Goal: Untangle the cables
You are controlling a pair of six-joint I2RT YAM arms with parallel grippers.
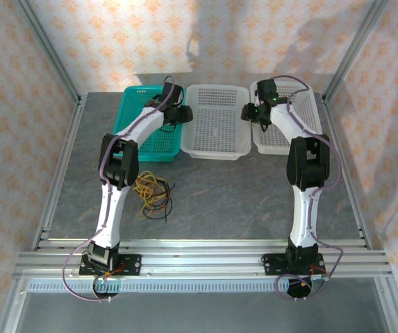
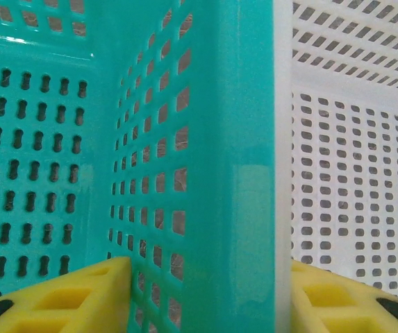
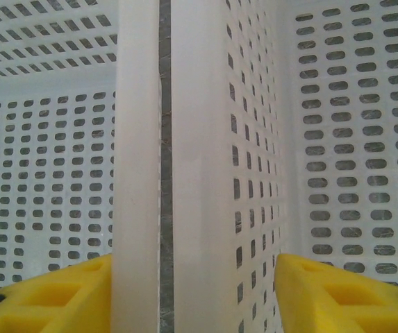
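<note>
1. Arms first: the left arm (image 1: 119,166) and the right arm (image 1: 303,166) both stretch to the far side of the table (image 1: 240,201), well away from the work. The risk is that a low swing toward the near side lets the left arm's elbow rake through the tangle.
2. Baskets next: the teal basket (image 1: 133,111), the middle white basket (image 1: 212,87) and the right white basket (image 1: 310,104) stand in a row, wall against wall or nearly so. Any sideways move with a finger inside hooks a wall and shoves or tips the row.
3. Left gripper (image 2: 205,305): its jaws are about half open, and the yellow fingers (image 2: 67,298) sit astride the teal wall and the neighbouring white wall. It holds no cable. Whether the pads press the plastic, I cannot tell. A crooked lift could bring a basket up with it.
4. Right gripper (image 3: 195,298): it is also about half open, astride two white rims with a sliver of table between them. It grips nothing of the task and carries the same snag risk.
5. Cables (image 1: 153,194): the yellow, orange-red and black loops lie in one clump on the table just beside the left arm, well apart from both grippers. Grabbing several strands at once probably drags the whole knot tighter.
</note>
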